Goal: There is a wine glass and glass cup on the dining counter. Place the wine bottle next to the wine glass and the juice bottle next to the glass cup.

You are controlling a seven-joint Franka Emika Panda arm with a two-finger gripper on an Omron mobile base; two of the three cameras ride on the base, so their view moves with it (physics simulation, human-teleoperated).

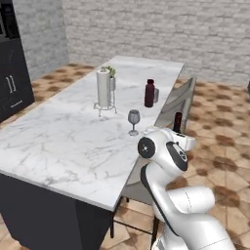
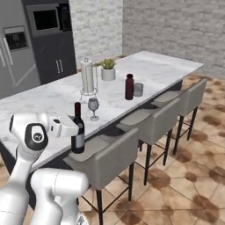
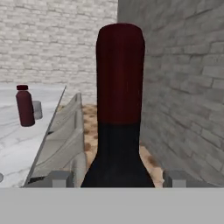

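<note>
You're parked at the long white grey-veined marble dining counter (image 2: 52, 99), grey stools alongside, brick walls behind. Your gripper (image 2: 78, 128) is clamped on the near-black slim-necked wine bottle (image 2: 78, 132), upright at the counter's near edge, forearm level. Just past it stands the clear stemmed wine glass (image 2: 93, 108); farther on, the stubby maroon juice bottle (image 2: 128, 87) beside the small greyish glass cup (image 2: 138, 89).

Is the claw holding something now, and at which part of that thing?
Yes. The claw holds the wine bottle upright, gripped at its shoulder just below the neck, one finger on each side.
</note>
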